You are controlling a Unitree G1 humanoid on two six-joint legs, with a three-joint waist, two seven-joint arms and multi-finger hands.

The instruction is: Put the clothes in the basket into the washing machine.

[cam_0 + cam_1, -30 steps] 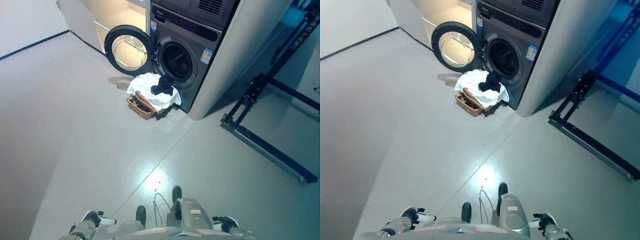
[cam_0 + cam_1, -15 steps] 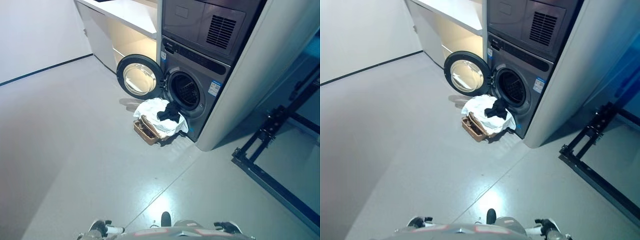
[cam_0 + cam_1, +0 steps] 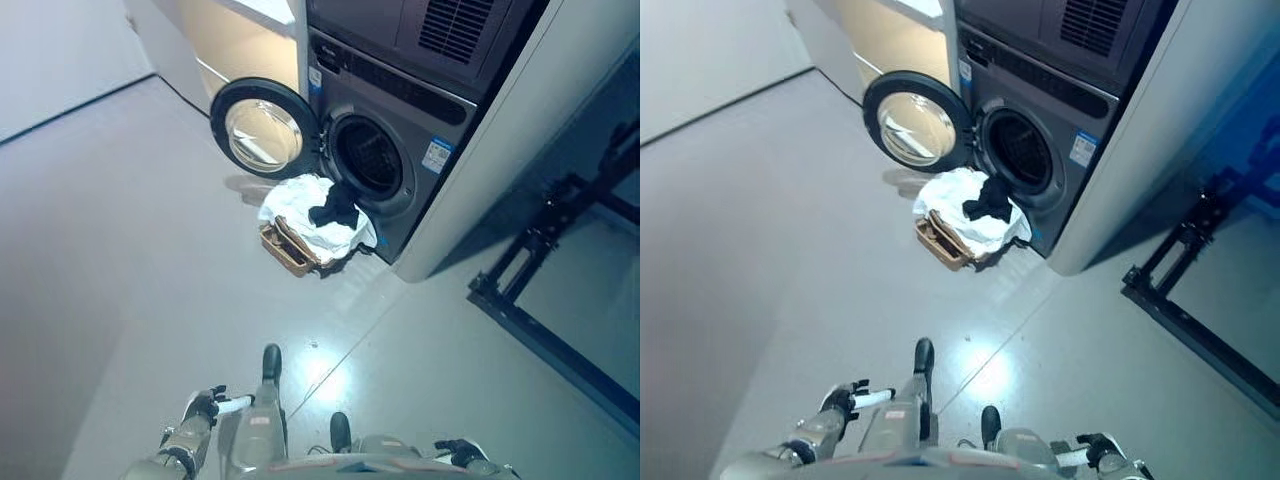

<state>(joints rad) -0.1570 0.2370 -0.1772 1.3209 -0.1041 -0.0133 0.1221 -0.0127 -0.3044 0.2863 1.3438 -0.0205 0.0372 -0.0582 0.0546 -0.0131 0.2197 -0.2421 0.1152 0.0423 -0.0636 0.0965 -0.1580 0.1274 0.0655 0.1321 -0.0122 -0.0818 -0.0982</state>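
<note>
A brown wicker basket stands on the grey floor right before the grey washing machine. White cloth is heaped over the basket, and a black garment lies on top, reaching towards the dark drum opening. The round door is swung wide open to the left. Both hands hang low at the bottom edge, far from the basket. My left hand has relaxed fingers and holds nothing. My right hand is likewise relaxed and holds nothing.
A second grey appliance is stacked above the washer. A white panel flanks the machine on the right. A black metal frame lies on the floor at the right. A lit white cabinet stands at the back left.
The whole picture has shifted, so the camera moved. My left arm and hand show higher at the lower left. Basket, clothes and door are as before.
</note>
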